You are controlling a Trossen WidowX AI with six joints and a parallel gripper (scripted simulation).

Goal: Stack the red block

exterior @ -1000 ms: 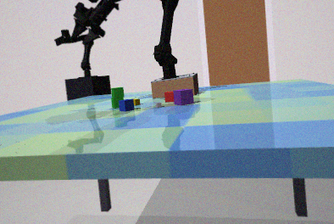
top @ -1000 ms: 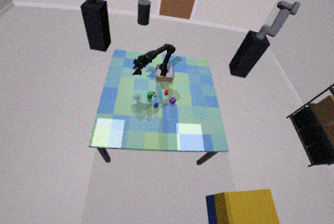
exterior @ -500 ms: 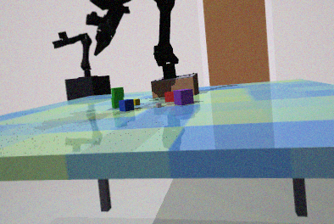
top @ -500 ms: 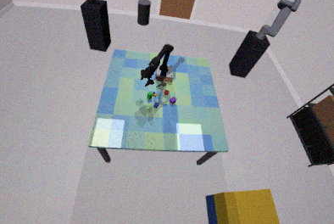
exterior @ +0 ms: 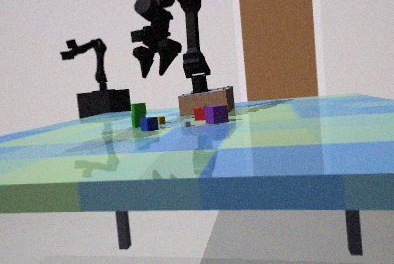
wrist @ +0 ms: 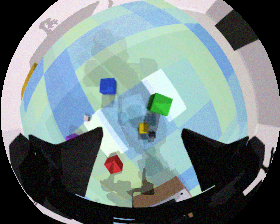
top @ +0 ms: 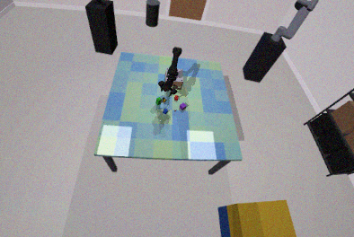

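- No brand, label or writing can be made out on any block, on the robot or on the furniture.
- In the exterior view, the blue-and-green chequered table top (exterior: 280, 148) is seen nearest, with its dark legs below.
- The small blue cube (exterior: 148, 123) is seen nearest the table's front edge among the blocks, with the purple cube (exterior: 216, 113) to its right.
- The small red cube (exterior: 199, 113) is seen as a plain, evenly coloured block resting flat on the table, just beside the purple cube and partly behind it, in front of the brown base plinth (exterior: 206, 100) of the arm.
- In the wrist view the red cube (wrist: 114, 163) appears low in the picture, between the two dark fingers but far below them.
- The green tower (exterior: 138, 114), a tall upright green block, stands to the left, well apart from the red cube, with a small yellow cube (exterior: 161, 120) between them.
- The black parallel-jaw gripper (exterior: 156, 67) hangs high above the blocks, pointing down; its jaws are spread wide and nothing is held.
- Beyond the table, a second black arm on a black pedestal (exterior: 102, 102) and a brown door (exterior: 278, 35) are seen.
- No container can be made out on the table.
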